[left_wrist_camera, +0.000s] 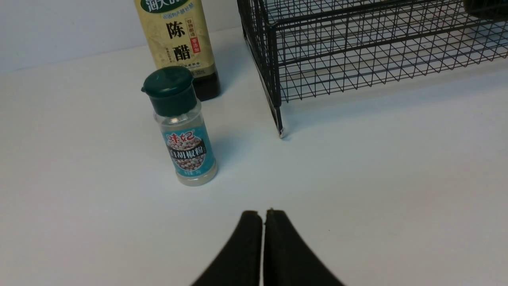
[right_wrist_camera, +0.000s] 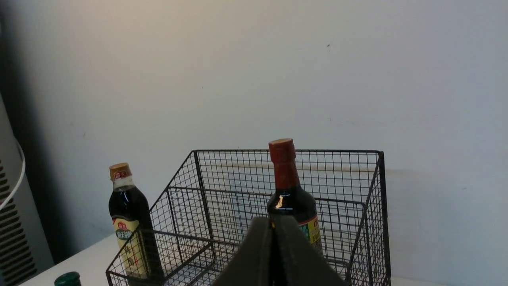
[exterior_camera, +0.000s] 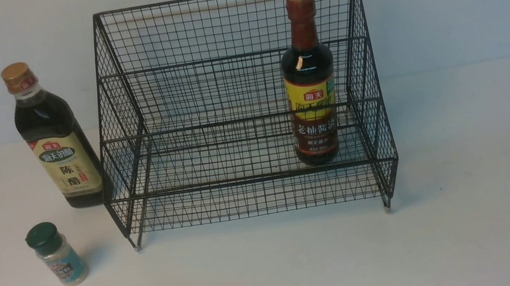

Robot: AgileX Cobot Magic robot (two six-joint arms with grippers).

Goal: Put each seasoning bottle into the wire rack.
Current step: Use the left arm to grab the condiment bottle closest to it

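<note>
Soy btl (exterior_camera: pixel 312 98) in rack (exterior_camera: pixel 250 179), yellow-red 海天 label, 老抽酱油 below.

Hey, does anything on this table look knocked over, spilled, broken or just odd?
Nothing stands out. The soy sauce bottle stands upright in the wire rack; the vinegar bottle and green-capped shaker stand upright beside it, with no spill or damage visible.

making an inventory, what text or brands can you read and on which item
"海天", "陈", "醋": gold-capped bottle with cream label
"海天", "老抽酱油": brown-necked bottle
"味好" unclear; "胡椒粉": green-capped shaker
Smaller print: too small or blurred
</note>
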